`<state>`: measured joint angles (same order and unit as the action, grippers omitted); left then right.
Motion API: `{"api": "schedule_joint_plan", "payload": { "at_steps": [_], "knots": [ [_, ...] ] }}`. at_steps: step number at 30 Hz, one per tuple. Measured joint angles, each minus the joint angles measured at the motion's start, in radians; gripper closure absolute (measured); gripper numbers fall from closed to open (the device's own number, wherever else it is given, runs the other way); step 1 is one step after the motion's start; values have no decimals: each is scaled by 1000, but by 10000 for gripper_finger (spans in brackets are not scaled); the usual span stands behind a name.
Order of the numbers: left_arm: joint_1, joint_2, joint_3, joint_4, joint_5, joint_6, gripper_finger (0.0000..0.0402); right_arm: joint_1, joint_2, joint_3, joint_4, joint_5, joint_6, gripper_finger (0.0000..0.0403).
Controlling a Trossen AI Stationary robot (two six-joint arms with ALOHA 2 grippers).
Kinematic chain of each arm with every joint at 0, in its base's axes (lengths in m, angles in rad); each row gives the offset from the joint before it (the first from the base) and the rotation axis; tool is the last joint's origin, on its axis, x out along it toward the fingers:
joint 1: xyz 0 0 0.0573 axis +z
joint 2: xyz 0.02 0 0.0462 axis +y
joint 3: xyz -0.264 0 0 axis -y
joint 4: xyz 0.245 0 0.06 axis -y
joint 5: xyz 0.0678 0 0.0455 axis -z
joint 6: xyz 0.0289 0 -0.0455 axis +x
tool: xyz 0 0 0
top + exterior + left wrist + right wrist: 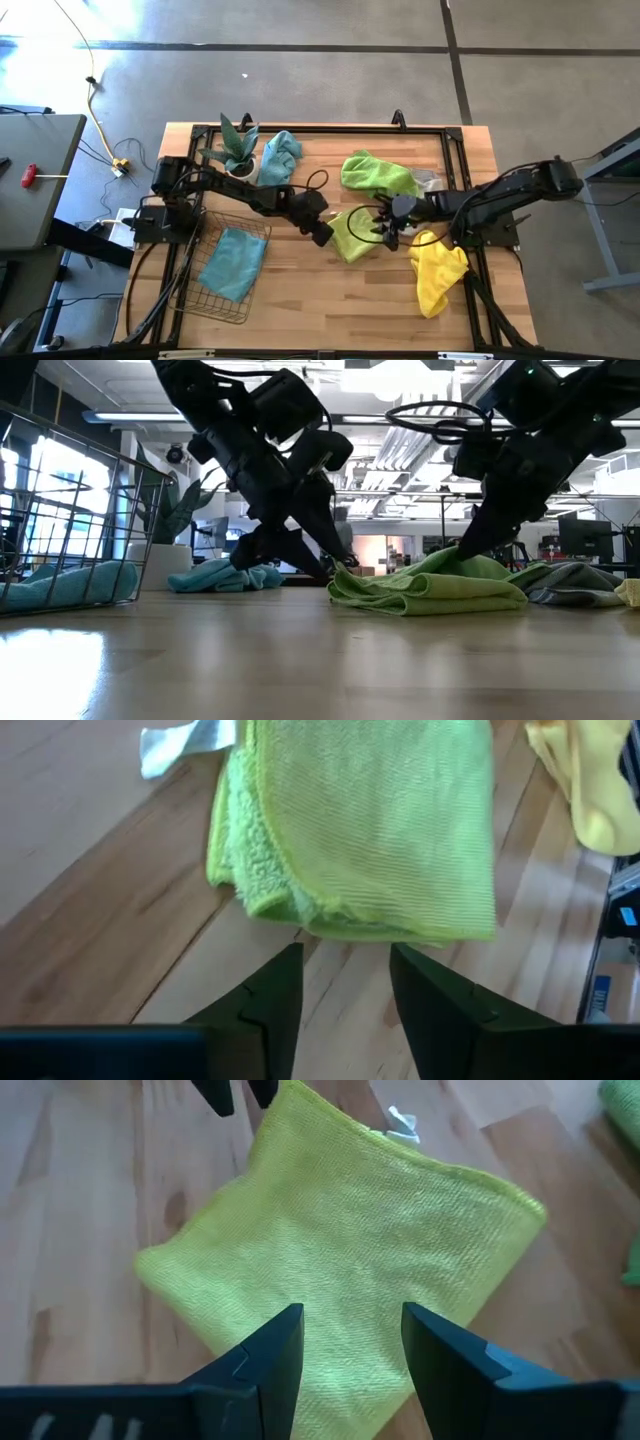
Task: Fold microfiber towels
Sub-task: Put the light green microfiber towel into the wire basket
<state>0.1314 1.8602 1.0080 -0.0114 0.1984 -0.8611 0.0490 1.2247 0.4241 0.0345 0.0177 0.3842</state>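
Basket (195, 290) of dark wire sat farthest left of the folded lime towel (352, 236), with a teal towel (234, 262) laid flat inside it, likely because finished cloths went there. A potted plant (237, 148) and a crumpled teal cloth (281, 154) lay beyond the basket, near the worktop's (330, 300) far edge.

Your left gripper (322, 233) hovered just beside the folded lime towel's left edge, fingers (275, 1000) apart and empty, as if it had let the fold go. That towel looked doubled over, ribbed on top, fluffy layers showing at one edge, corners not quite square.

Your right gripper (385, 228) hung over the same towel's right side, fingers (268, 1365) apart with nothing between them, placed, I'd judge, to press or regrasp. Right of the lime towel lay a bunched green towel (375, 173), a pale grey cloth (428, 180) and a loose yellow towel (438, 272), all unfolded.
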Motion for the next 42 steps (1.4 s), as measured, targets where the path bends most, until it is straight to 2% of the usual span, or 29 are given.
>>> {"api": "schedule_joint_plan", "payload": {
  "at_steps": [9,18,36,42],
  "knots": [
    [-12,0,0,-4,-88,-89,196,-16,0,0,-22,0,16,242],
    [-56,3,0,-38,-258,-235,190,-16,0,0,-23,0,65,242],
    [-74,71,2,43,-279,-154,190,-16,1,1,-23,0,61,242],
    [-74,74,0,80,-287,-196,180,-16,1,1,-24,0,61,242]
  ]
}}
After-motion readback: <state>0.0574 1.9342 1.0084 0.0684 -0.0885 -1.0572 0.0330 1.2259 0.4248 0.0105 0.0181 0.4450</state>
